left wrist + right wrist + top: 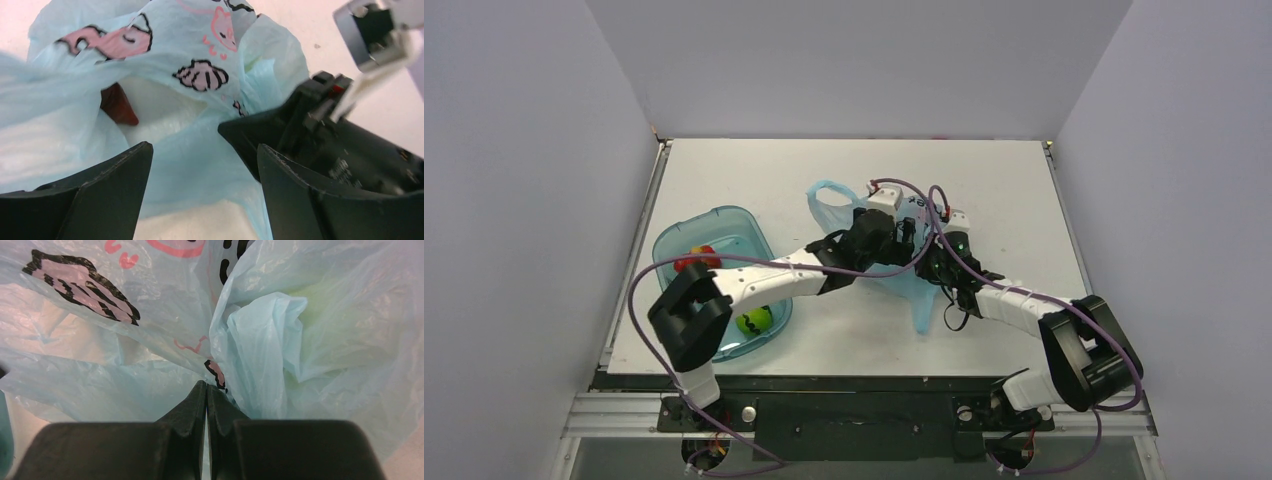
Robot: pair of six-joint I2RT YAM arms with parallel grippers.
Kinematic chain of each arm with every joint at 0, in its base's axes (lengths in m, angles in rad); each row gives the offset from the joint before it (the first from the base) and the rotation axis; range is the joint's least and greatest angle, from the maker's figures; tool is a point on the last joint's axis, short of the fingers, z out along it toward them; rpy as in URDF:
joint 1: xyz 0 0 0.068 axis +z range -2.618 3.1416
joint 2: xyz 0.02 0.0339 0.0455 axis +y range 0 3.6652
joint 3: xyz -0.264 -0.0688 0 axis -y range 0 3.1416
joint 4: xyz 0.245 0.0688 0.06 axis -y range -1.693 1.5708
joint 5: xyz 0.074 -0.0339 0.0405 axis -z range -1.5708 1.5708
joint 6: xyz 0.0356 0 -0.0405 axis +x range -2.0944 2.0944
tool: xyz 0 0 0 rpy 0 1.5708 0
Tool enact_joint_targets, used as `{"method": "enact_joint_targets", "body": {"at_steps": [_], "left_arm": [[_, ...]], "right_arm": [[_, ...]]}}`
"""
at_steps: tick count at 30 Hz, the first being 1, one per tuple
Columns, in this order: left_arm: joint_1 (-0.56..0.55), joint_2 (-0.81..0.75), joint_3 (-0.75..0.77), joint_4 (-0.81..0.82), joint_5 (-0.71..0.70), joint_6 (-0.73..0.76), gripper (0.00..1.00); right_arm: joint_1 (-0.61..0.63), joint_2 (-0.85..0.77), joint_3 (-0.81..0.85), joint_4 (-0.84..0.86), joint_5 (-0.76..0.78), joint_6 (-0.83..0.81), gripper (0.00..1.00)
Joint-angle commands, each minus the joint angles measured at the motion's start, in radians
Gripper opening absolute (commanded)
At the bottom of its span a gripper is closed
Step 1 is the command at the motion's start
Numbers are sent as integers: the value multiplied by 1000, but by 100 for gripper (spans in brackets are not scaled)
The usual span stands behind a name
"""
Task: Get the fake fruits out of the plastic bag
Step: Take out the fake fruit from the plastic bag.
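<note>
Well inside the desk's edges, right jaws clamp the plastic bag [125, 375], seemingly anchoring it; left jaws gape alongside.

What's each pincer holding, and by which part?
The right pincer is shut on a thin fold of the plastic bag. The left pincer is open, facing the bag, holding nothing.
</note>
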Motion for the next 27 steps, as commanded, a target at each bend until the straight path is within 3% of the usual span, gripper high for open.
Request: {"method": "enact_joint_targets", "body": {"at_steps": [1,12,19,27], "left_arm": [[14,149,171,-47,-81,70,71],[71,321,291,-68,-105,61,44],[82,391,389,-170,-192,116,48],[114,432,395,-164,-200,147,54]], "right_arm": [[-3,-17,9,45,17,3,0],[-24,25,19,38,10,35,0],[-27,38,26,39,3,37,0],[-26,41,26,46,-5,35,0]]}}
